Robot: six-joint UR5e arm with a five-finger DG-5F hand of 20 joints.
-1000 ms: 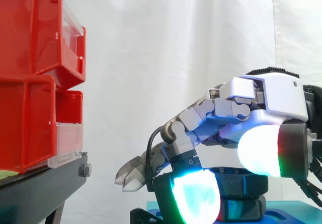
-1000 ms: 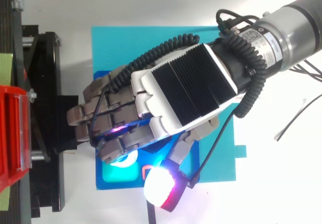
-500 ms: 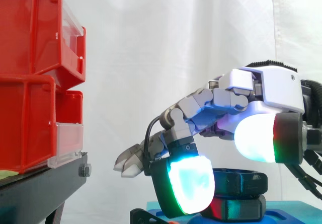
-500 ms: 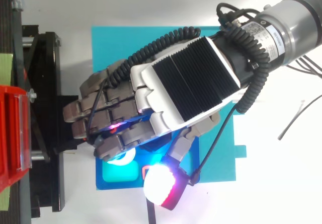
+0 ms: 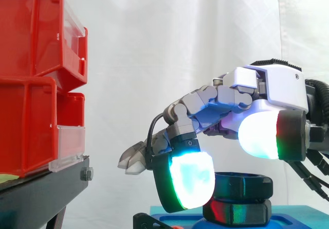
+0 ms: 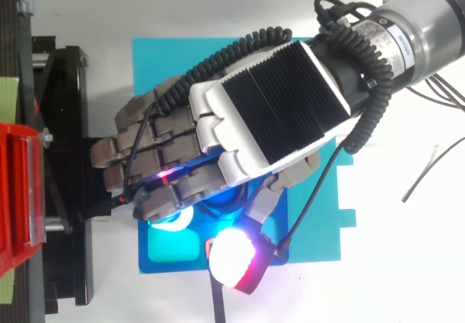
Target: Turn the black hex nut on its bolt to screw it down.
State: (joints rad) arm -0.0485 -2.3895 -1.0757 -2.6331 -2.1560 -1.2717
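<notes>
In the side view the black hex nut (image 5: 241, 185) sits on its bolt above a second dark hex piece (image 5: 239, 211) on the blue base (image 5: 288, 223). My hand (image 5: 272, 92) hovers just over it, fingers loosely bent and spread. One glowing cyan-green fingertip (image 5: 185, 180) hangs to the left of the nut, apart from it. A white glowing pad (image 5: 259, 135) floats above the nut's top. Nothing is held. From above, the hand (image 6: 269, 112) covers the nut; the blue base (image 6: 167, 249) lies on a cyan mat (image 6: 320, 229).
Stacked red bins (image 5: 36, 85) on a black stand (image 5: 41, 190) rise at the left, close to the outstretched fingertips. From above the stand (image 6: 65, 156) and a red bin (image 6: 18, 192) lie along the left edge. White tabletop lies to the right.
The hand has lifted a little and drifted left, so more of the nut shows beneath it. The lower cyan-green fingertip has come up off the base.
</notes>
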